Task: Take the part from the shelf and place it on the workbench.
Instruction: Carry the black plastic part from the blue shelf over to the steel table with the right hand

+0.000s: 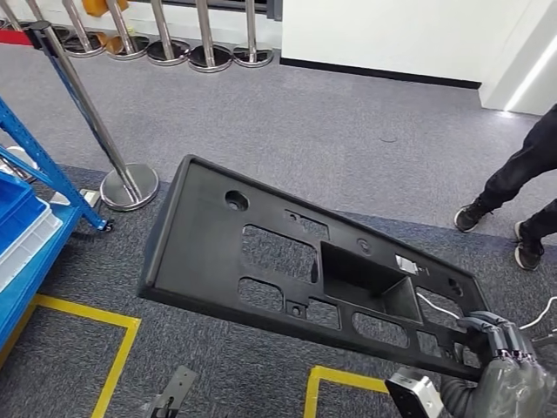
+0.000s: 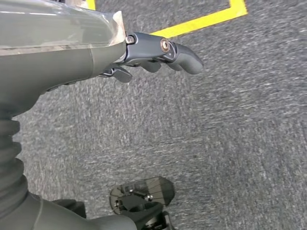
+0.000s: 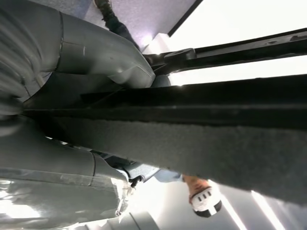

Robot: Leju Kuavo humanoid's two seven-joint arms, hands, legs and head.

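Carrying step, we judge: right hand clamped on end of panel, long black part held tilted over grey carpet, clear of blue shelf. Left hand hangs over carpet, fingers loosely apart, holding nothing. Next move calls for turning toward workbench (none visible to us) and levelling panel. Stanchion stands near panel's far end; person's legs nearby, possible obstacles for long overhang.
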